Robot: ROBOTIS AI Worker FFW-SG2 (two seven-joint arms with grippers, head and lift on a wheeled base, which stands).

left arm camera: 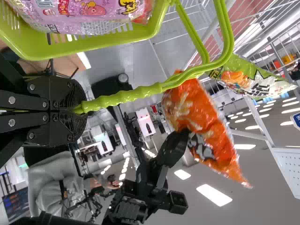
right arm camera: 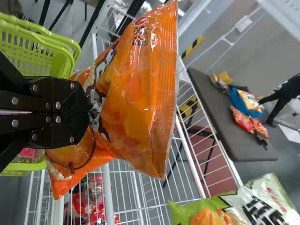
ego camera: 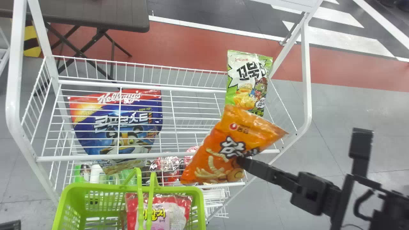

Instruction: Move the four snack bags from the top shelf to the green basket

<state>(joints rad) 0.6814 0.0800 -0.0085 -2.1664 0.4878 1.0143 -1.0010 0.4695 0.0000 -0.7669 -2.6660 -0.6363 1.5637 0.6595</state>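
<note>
Two grippers, both loaded: right gripper (ego camera: 242, 161) has its fingers pinching the orange snack bag (ego camera: 220, 143) at its side, low on the robot's-right edge in the head view, and left gripper (left arm camera: 78, 110) has its fingers clamped on the handle (left arm camera: 124, 97) of the green basket (ego camera: 199, 204). Orange bag is at the front right of the white wire rack (ego camera: 308, 80), in front of the shelf's front rail, its lower left corner near the basket's right rim. Its long axis runs aslant, bottom end toward the basket, top end leaning away and to the right; printed front faces the head camera, logo near the top end. Green-and-white snack bag (ego camera: 246, 80) is at the far right of the top shelf, roughly upright, long axis nearly up and down in the head view, top tipped slightly right, lower part overlapped by the orange one. Blue bag (ego camera: 127, 127) sits left, seen through the wires, lettering running left to right; can't tell which level. Pink-and-red snack bag (ego camera: 174, 210) is inside the basket, toward its right side, lettering also running left to right.
</note>
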